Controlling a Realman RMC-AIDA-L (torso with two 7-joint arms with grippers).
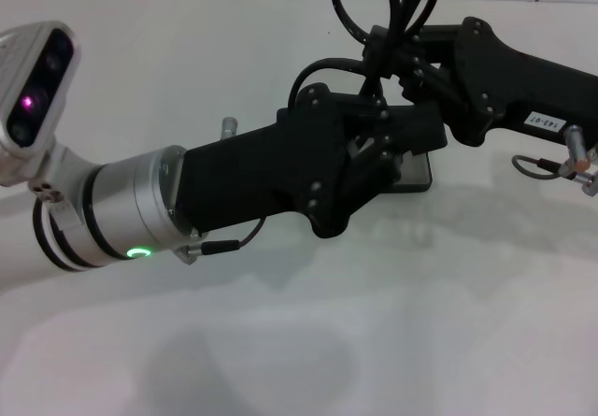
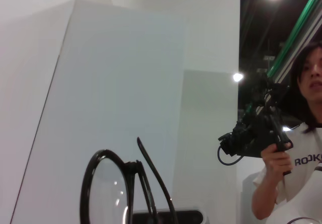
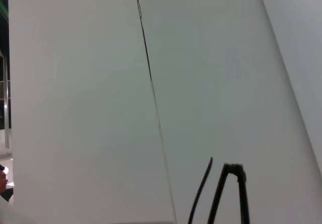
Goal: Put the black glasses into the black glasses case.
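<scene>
In the head view my left gripper (image 1: 369, 168) reaches in from the left and my right gripper (image 1: 397, 98) from the upper right. They meet closely over the black glasses case (image 1: 419, 177), of which only a corner shows beneath them. The black glasses are held up between the grippers. In the left wrist view the black glasses (image 2: 108, 191) stand close by, one oval lens and the folded temple arms visible, with the dark front of my right wrist camera behind them. The right wrist view shows only two thin black temple arms of the glasses (image 3: 221, 194).
The white table (image 1: 308, 341) runs to a white tiled wall at the back. A metal plug on a cable (image 1: 579, 159) hangs off my right arm. In the left wrist view a person (image 2: 297, 158) stands beyond the table holding a black device.
</scene>
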